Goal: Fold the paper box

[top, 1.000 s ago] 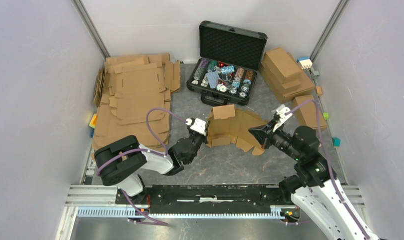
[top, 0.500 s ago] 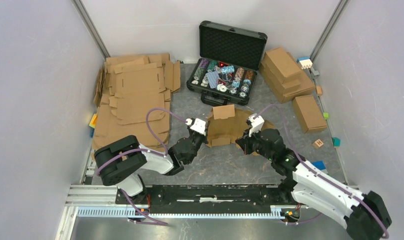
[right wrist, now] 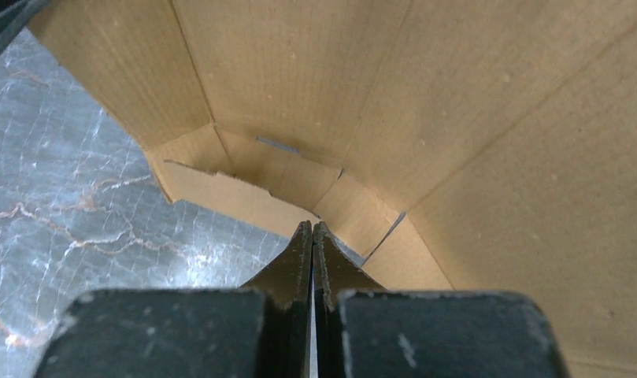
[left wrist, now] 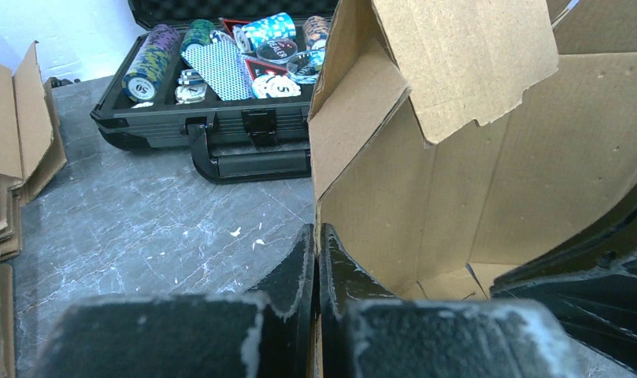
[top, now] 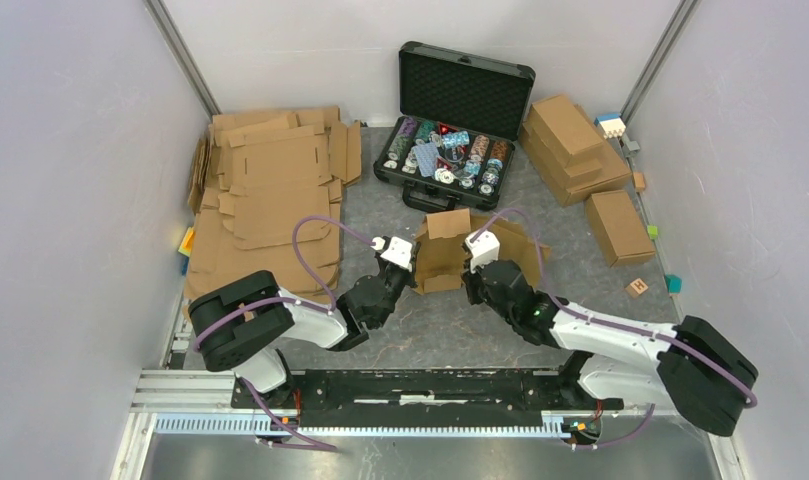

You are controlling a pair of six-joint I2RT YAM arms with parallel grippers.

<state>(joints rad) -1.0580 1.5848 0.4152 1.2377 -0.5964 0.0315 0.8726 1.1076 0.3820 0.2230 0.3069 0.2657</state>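
"Where's the paper box [top: 448, 252]?"

"Mid-table [top: 440, 330], just on the near side of the open poker chip case [top: 467, 88]. It's half-made. Its left wall stands upright, a flap tilts over the top, and the right part stands up too, still open."

"And the pincers?"

"The left gripper [left wrist: 316, 230] is pinching the edge of that left wall between its closed fingers. The right gripper [right wrist: 312, 227] is pressed together on nothing. Its tips point into the box's inside, by a small corner flap."

"How much is left to do?"

"Most of it, I'd say. The walls aren't locked, the tabs aren't tucked and the lid isn't closed. Compare the finished boxes [top: 570, 145] at far right, or the flat cardboard sheets [top: 275, 190] at left."
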